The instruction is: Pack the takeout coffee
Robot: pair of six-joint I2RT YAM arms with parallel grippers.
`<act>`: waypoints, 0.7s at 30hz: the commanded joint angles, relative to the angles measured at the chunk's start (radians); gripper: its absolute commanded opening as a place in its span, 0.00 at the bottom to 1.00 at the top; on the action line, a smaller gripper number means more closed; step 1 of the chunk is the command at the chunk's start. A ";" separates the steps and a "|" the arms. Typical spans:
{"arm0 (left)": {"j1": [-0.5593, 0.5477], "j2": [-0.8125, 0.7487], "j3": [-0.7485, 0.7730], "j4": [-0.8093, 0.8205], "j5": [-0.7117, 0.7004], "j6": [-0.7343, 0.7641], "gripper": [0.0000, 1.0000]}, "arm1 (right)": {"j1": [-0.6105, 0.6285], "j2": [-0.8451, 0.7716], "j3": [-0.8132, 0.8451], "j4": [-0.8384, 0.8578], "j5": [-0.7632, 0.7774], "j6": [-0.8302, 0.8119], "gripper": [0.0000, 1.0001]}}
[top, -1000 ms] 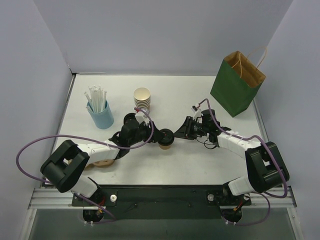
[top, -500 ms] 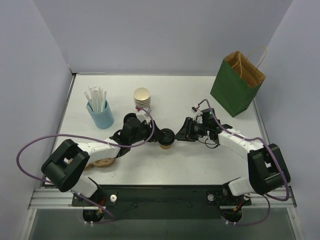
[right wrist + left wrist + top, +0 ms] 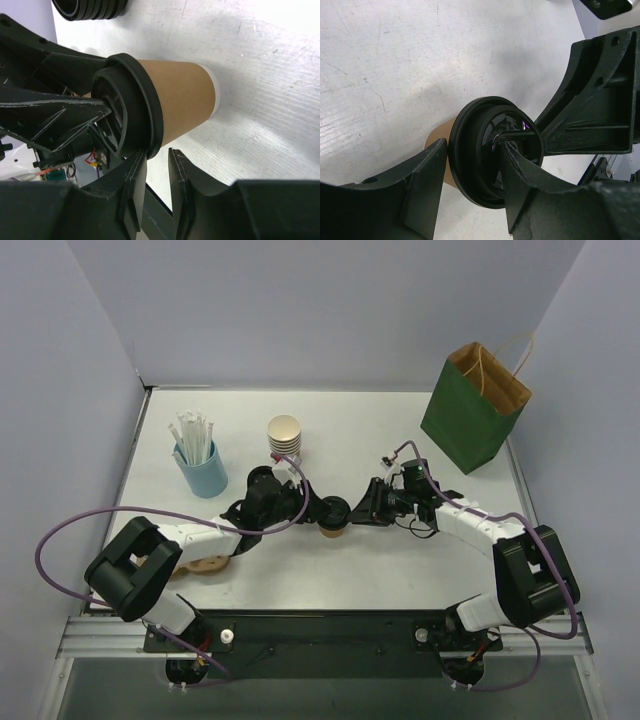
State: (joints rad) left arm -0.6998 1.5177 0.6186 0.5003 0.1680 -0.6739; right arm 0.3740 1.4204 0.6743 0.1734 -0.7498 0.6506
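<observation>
From above I count one takeout coffee. It stands upright near the middle of the white table, between my two grippers. My left gripper reaches it from the left and my right gripper from the right, and both meet at its black lid. Farther back stands one stack of lidless tan cups. Left of that is one light-blue cup filled with white wrapped straws, too crowded to count. One green paper bag stands open at the far right corner. Some tan discs lie half hidden under my left arm, and I cannot tell how many. Pale lavender walls close the table in on three sides.

From my left wrist, my left gripper stands about half open and pinches the edge of the lid. One of my fingers presses the outside of the rim, and the other lies across the sunken top. A finger of my right gripper touches the rim on the opposite side. The table here is scuffed with fine scratches.

From my right wrist, my right fingers stand only a narrow slit apart, with their tips right at the lid's rim. I cannot tell whether they grip it. The cup's body is plain brown with a white band at its base. One stack of black lids sits on the table beyond the coffee.
</observation>
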 commanded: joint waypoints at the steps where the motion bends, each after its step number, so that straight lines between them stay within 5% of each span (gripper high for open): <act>1: -0.009 0.064 -0.080 -0.221 -0.056 0.050 0.55 | 0.000 0.040 -0.053 -0.030 0.131 -0.035 0.22; 13: -0.021 0.044 -0.063 -0.187 -0.002 0.004 0.55 | 0.022 -0.126 0.028 -0.222 0.319 -0.092 0.24; 21: -0.015 -0.027 0.174 -0.357 0.053 -0.001 0.69 | 0.072 -0.166 0.280 -0.428 0.345 -0.232 0.52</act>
State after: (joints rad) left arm -0.7113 1.5131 0.6922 0.3584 0.1898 -0.7105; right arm 0.4232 1.3140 0.8734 -0.1539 -0.4522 0.5037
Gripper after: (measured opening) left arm 0.657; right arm 0.455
